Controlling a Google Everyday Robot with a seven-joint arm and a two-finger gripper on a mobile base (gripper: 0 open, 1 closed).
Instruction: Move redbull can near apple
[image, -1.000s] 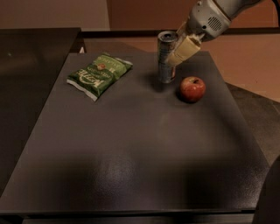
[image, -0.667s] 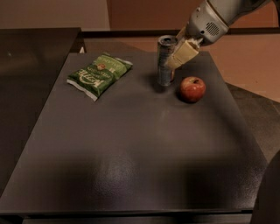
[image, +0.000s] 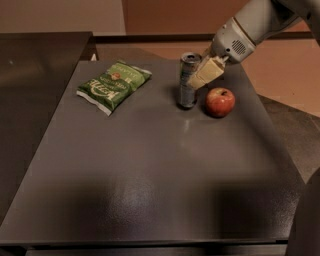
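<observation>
Can (image: 186, 96) is sitting lower than a second ago. The gripper (image: 196, 82) has been bringing it down, and its base is now looking like it's on the table (image: 150, 175), or a hair off it (hard to call from this angle). It's standing upright just left of the apple (image: 220, 101), with a narrow gap and no contact.

The fingers (image: 210, 70) are opening around the can's upper part, up and left of the apple, with the arm (image: 245, 30) reaching in from the far right behind it.

My read is that the placement is basically meeting "near apple" already. What's remaining is backing out without tipping the can.

Risk: the can is tall and slim, and the fingers are sitting high on it, so a sideways drag on release could be knocking it into the apple. A straight lift-out is looking safest.

Nothing else is getting in the way. A green snack bag (image: 114, 85) is lying flat well to the left of the apple, beyond the can and out of the exit path.
</observation>
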